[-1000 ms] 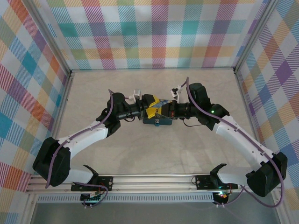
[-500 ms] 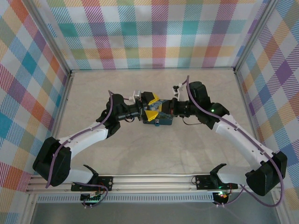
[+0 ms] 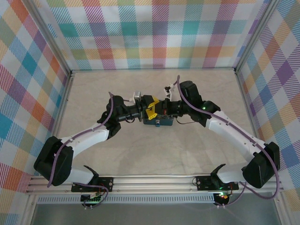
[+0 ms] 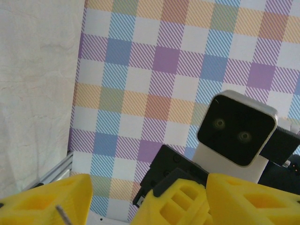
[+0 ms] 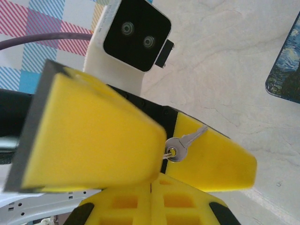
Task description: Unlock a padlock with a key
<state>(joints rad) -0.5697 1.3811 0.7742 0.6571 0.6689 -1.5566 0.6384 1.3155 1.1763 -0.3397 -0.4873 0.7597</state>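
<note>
Since a second ago the right arm has swung left, so the right gripper [image 3: 161, 108] now sits between the spread, unclenched fingers of the left gripper [image 3: 150, 110], above the blue box [image 3: 157, 123], which has not moved. In the right wrist view the right fingers are pressed together. The key [image 5: 185, 143] lies just above their tips, its blade against one left finger. They seem to pinch it by its ring, though we cannot see the contact.
</note>
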